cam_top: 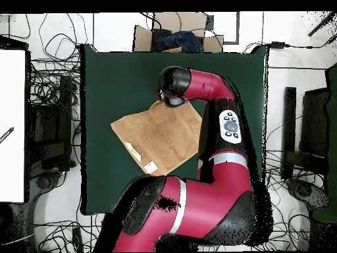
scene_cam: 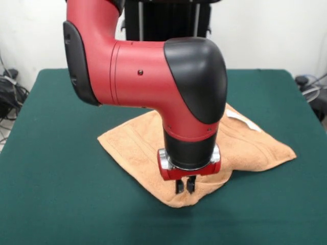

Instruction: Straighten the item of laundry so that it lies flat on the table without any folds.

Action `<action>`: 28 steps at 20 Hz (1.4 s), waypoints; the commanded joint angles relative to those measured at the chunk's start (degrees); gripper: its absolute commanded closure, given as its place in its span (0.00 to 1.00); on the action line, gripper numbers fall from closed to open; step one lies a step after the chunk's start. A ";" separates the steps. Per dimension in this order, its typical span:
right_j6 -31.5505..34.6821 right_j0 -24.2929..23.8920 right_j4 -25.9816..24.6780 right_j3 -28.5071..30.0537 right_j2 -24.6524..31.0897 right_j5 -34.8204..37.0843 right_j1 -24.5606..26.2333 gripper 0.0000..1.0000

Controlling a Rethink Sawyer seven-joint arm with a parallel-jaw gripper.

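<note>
From the front camera I see the arm (scene_cam: 153, 76) coming down over the middle of the table (scene_cam: 51, 194), its red and black wrist filling much of the picture. The gripper (scene_cam: 185, 186) hangs at the near corner of the towel (scene_cam: 138, 143). Its two dark fingers (scene_cam: 179, 186) stand close side by side with only a thin slit between them, so I read them as pressed together, though I cannot tell whether any cloth is caught between them; the tips show against the terry surface (I cannot tell whether they touch it). The peach-orange towel lies roughly in the centre of the green table, turned like a diamond, one corner toward me and one pointing off to the right. It is not flat: a ridge runs across the right part, and the near edge below the gripper looks doubled and puffy. A small white tag (scene_cam: 245, 121) shows on the far right edge.

From the overhead camera I see the towel (cam_top: 158, 135) lying in the centre of the table (cam_top: 105, 79), set at an angle to the table's sides. The white tags (cam_top: 150, 167) sit along its lower left edge. The arm (cam_top: 217, 138) sweeps up along the towel's right side, and its black wrist (cam_top: 172, 84) covers the towel's upper corner, hiding the gripper itself in this view. Cables (cam_top: 52, 79) litter the floor around the table.
</note>
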 commanded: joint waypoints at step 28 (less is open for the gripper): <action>8.83 0.88 3.23 4.68 1.41 -2.64 -6.95 0.00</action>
